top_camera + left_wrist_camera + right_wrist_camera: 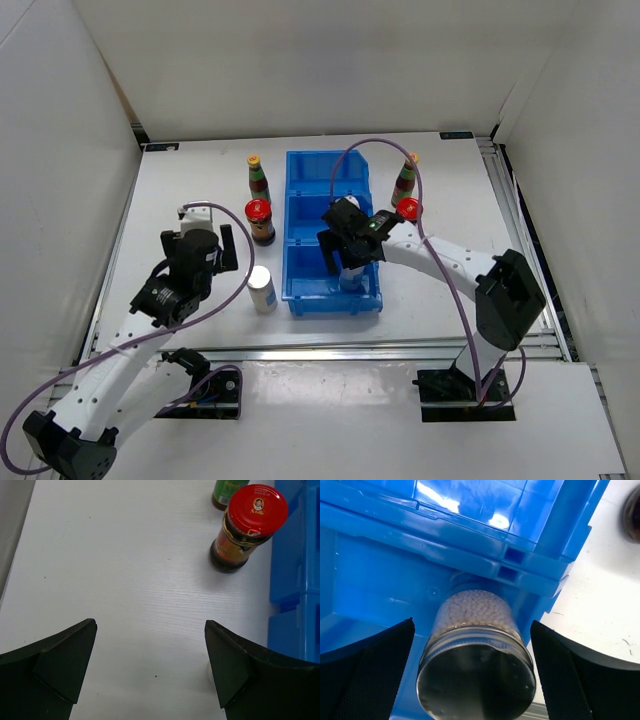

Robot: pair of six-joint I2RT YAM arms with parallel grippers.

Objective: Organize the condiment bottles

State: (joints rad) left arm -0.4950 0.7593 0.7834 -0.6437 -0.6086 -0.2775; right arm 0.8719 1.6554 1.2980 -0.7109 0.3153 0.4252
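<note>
As we come in from the near edge of the counter (200, 180), first up is a white silver-topped cylinder (262, 289), upright on the bare surface just left of the blue bin (300, 225), level with its nearest compartment. The left jaws are on that side too, wide apart with nothing between them, hovering over open counter just left of that cylinder.

Now into the nearest compartment, and there's the second white cylinder (475, 665)! It stands upright, its silver top facing the right wrist camera and pale granules showing through its side. The right jaws are directly over it and spread open, with a black finger (370, 675) on either side and a gap between each finger and the cylinder. No grip there.

Further out, a red-lidded jar (260, 222), squat and dark, stands on the counter close to the bin's left wall, beside the middle compartment. From the left wrist it sits ahead and to the right of the open jaws. A second red-lidded jar (408, 209) stands off the bin's right wall, near the right arm.

At the far end are two yellow-capped dark bottles. The left slim bottle (258, 178) is just behind the left jar, and the right slim bottle (405, 180) just behind the right one. Both are upright and outside the bin.
</note>
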